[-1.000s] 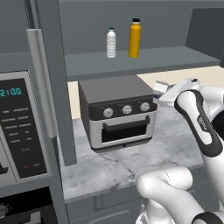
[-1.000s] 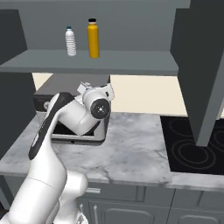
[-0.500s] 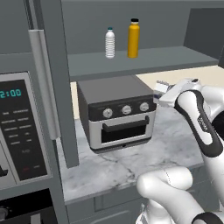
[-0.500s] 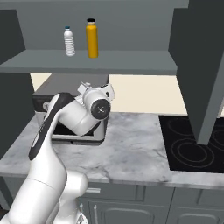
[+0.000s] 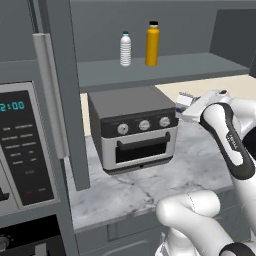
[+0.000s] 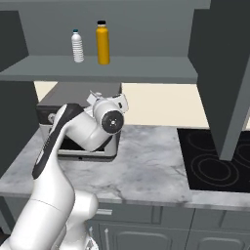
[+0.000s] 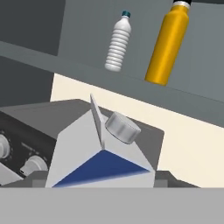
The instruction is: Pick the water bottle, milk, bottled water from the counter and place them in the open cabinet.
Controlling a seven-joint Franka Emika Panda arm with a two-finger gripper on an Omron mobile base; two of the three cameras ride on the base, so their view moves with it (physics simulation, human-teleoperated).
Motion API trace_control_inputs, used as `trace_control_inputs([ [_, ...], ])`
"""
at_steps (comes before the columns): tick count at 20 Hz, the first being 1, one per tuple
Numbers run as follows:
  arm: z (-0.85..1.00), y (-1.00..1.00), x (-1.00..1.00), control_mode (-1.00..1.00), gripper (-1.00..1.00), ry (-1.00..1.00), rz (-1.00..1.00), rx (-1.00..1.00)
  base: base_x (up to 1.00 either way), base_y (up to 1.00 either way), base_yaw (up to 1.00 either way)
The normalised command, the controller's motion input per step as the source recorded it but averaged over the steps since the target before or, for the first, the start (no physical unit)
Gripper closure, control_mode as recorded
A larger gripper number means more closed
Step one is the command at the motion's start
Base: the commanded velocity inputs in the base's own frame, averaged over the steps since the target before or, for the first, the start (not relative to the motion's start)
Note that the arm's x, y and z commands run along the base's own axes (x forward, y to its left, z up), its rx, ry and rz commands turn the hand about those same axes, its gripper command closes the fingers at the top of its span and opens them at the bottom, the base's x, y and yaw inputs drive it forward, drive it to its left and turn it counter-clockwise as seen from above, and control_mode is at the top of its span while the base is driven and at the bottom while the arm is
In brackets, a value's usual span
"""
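Note:
My gripper [image 7: 103, 179] is shut on the milk [image 7: 100, 162], a white carton with a blue band and a grey cap, seen close up in the hand view. The hand [image 5: 192, 106] hangs above the marble counter [image 5: 200, 165], just right of the toaster oven and below the shelf. On the open cabinet's shelf [image 5: 170, 67] stand the clear ribbed bottled water [image 5: 125, 48] and, to its right, the orange water bottle [image 5: 152, 44]. Both are upright and slightly apart. The right base view shows the bottled water [image 6: 77, 46], the water bottle [image 6: 102, 43] and the hand [image 6: 108, 111].
A grey toaster oven [image 5: 132, 127] with three knobs sits on the counter under the shelf. A tall appliance column with a clock panel [image 5: 20, 145] stands at the left. A black cooktop [image 6: 210, 161] lies at the right, and a dark cabinet side [image 6: 224, 73] hangs above it.
The hand with the milk has barely shifted. Both bottles stay put on the shelf.

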Motion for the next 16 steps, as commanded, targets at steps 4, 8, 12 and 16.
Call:
trace_control_inputs([
  [4,0.20,-0.03,-0.17,-1.00,1.00,-0.10,-0.11,0.00,-0.01,-0.01,-0.01],
  [8,0.62,-0.11,-0.37,-1.00,1.00,-0.09,-0.23,0.00,0.00,0.00,0.00],
  [12,0.58,-0.29,-0.31,-1.00,1.00,-0.01,-0.20,0.00,0.00,0.00,0.00],
  [16,0.60,-0.44,-0.29,-1.00,1.00,0.00,-0.14,0.00,0.00,0.00,0.00],
])
